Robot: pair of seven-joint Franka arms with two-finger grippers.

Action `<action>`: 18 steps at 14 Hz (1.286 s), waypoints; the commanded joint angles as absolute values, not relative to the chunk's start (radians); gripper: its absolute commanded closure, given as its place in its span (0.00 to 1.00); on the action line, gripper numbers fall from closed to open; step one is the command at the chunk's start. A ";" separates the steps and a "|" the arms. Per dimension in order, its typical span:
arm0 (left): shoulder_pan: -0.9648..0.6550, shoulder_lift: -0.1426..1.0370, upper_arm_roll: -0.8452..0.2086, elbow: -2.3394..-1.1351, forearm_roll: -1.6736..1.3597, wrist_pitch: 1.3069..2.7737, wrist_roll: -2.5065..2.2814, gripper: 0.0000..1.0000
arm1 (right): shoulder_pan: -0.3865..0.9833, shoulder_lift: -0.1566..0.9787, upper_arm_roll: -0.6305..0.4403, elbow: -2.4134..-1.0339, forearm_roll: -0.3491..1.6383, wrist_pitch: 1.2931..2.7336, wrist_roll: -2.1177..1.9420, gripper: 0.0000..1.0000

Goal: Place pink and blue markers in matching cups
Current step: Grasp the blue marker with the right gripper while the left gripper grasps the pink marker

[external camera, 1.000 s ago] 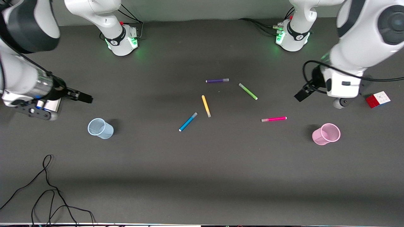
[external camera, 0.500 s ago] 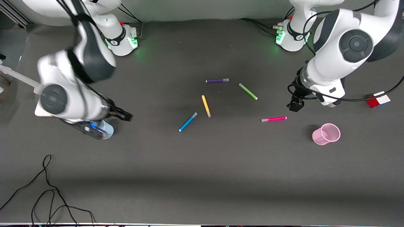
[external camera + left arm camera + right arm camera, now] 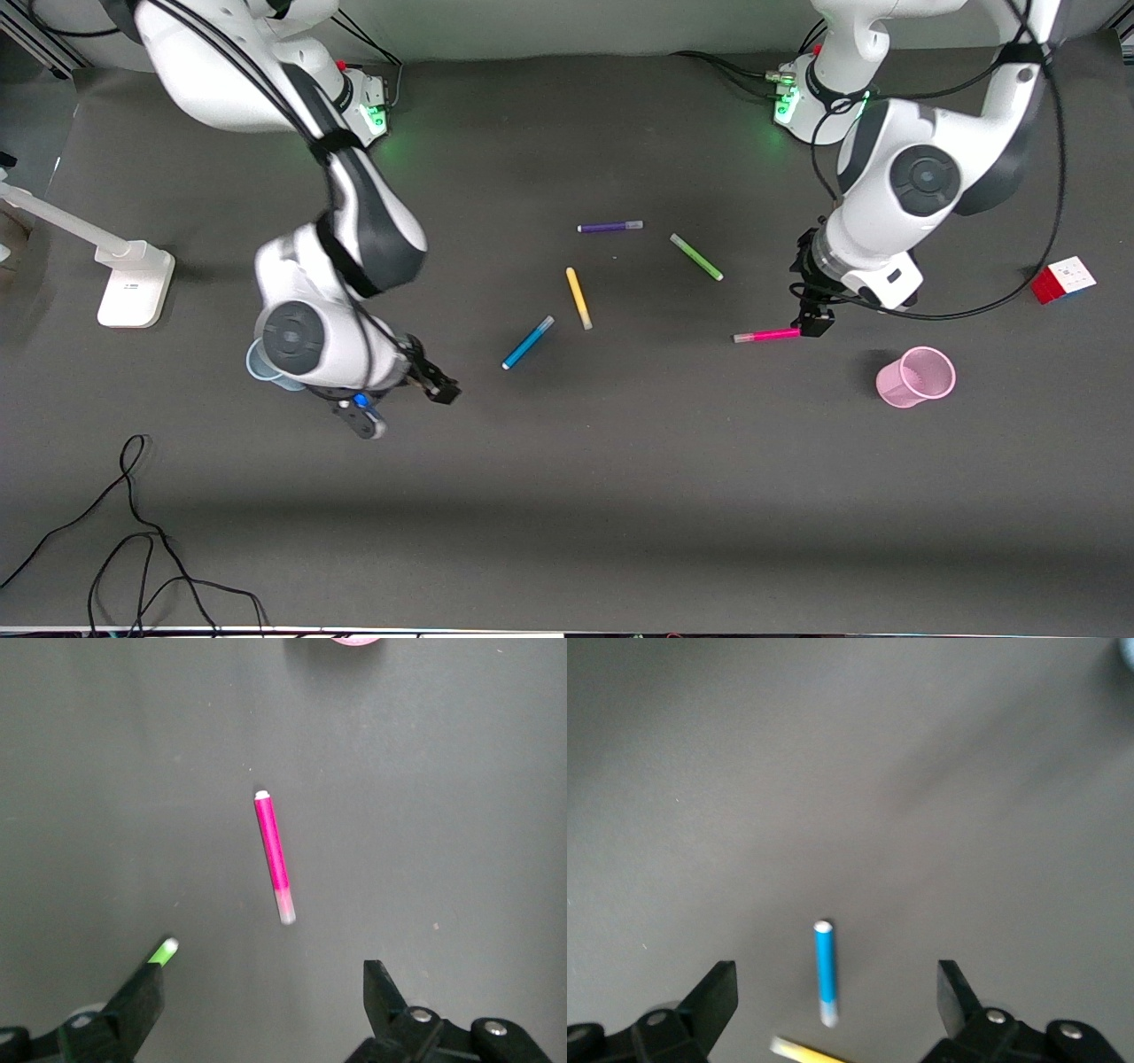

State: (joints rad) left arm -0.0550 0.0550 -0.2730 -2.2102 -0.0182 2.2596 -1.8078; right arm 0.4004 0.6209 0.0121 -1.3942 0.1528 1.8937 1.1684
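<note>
Both grippers, left (image 3: 261, 1005) and right (image 3: 837, 1001), gape empty (nothing touched).

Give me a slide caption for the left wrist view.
Open left gripper hovering above the pink marker lying on the dark table.

Purple pen (image 3: 609, 227), green pen (image 3: 696, 257), yellow pen (image 3: 578, 298), multicoloured cube (image 3: 1063, 280), black cable (image 3: 133, 540), white stand (image 3: 133, 282).

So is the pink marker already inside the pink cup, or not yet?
Not yet. The pink marker lies flat on the table, apart from the pink cup; the open left gripper hangs over its end.
</note>
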 commanded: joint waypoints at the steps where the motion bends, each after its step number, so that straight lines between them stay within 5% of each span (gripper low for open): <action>1: -0.071 0.073 -0.272 -2.318 0.041 2.420 -1.920 0.00 | 0.422 0.716 0.005 -1.292 0.157 1.920 1.270 0.00; 8: -0.066 0.300 -0.265 -2.312 0.221 2.646 -2.103 0.00 | 0.429 0.818 0.005 -1.235 0.153 2.019 1.365 0.00; 18: -0.072 0.413 -0.219 -2.299 0.258 2.764 -2.111 0.00 | 0.512 0.894 0.005 -1.238 0.158 2.091 1.384 0.00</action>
